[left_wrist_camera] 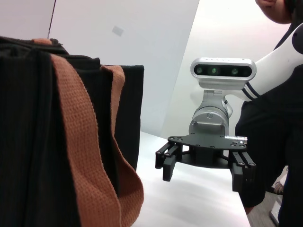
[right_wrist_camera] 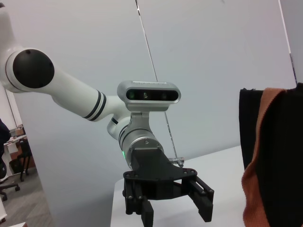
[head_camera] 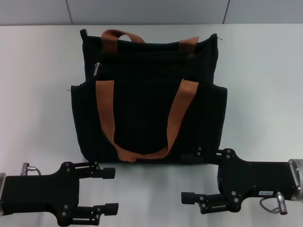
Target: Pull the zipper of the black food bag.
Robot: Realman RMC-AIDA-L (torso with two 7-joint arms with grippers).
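On the white surface (head_camera: 265,85), toward 12 o'clock from the robot in the head view, stands the black food bag (head_camera: 147,99), upright and boxy, with side pockets at its 9 and 3 o'clock edges. Two orange-brown straps belong to it: the near strap (head_camera: 142,153) hangs down the front panel in a long loop, and the far strap (head_camera: 116,37) arches over the top edge. The zipper (head_camera: 97,67) shows as a small silver pull tab near the upper-left corner of the bag, at about 10 o'clock from the bag's centre, lying against the black zip line.

At 7 o'clock from the bag, the left gripper (head_camera: 111,191) rests low over the surface, its two fingers spread wide and pointing toward 3 o'clock, apart from the bag. At 5 o'clock from the bag, the right gripper (head_camera: 199,176) faces the other way, fingers pointing toward 9 o'clock and also spread wide; its upper finger lies just beside the bag's lower right corner, though contact cannot be judged. Neither gripper holds anything. Each wrist view shows the opposite gripper with its fingers parted, and a strip of the bag and strap at one edge
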